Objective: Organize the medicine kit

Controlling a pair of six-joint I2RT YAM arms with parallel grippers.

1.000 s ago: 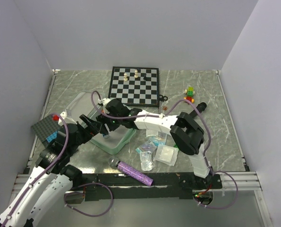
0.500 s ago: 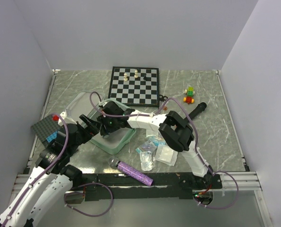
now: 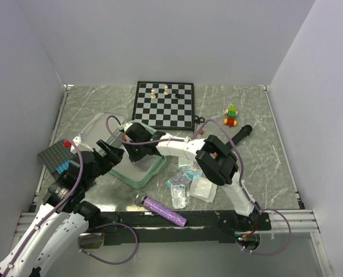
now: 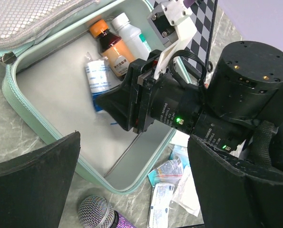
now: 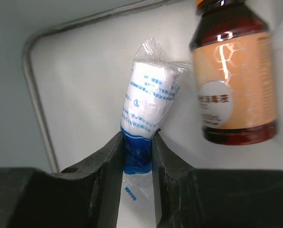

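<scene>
Two bottles lie inside the open medicine kit (image 3: 151,173), an amber one with an orange cap (image 5: 234,80) and a white one (image 4: 127,31) just beside it, both along the far wall of the grey-lined tray. The mint-green case sits left of centre on the desk (image 3: 275,150), with its lid (image 3: 96,124) folded back to the far left. Near the amber bottle, a wrapped bandage roll (image 5: 148,90) in white and blue rests on the lining. The right hand (image 5: 138,142) reaches down into the tray and is closed on the blue end of that roll, one finger pressed against each side of the wrapper. The left hand (image 4: 131,140) hangs above the kit's near-left side with its fingers spread wide and nothing between them. In front of the kit a microphone with a glittery purple handle (image 3: 162,209) lies on the desk, and loose sachets and packets (image 3: 188,184) sit just right of the case. A chessboard (image 3: 164,105) with a few pieces lies beyond the kit, and a dark grey studded plate (image 3: 55,156) is at the left edge
</scene>
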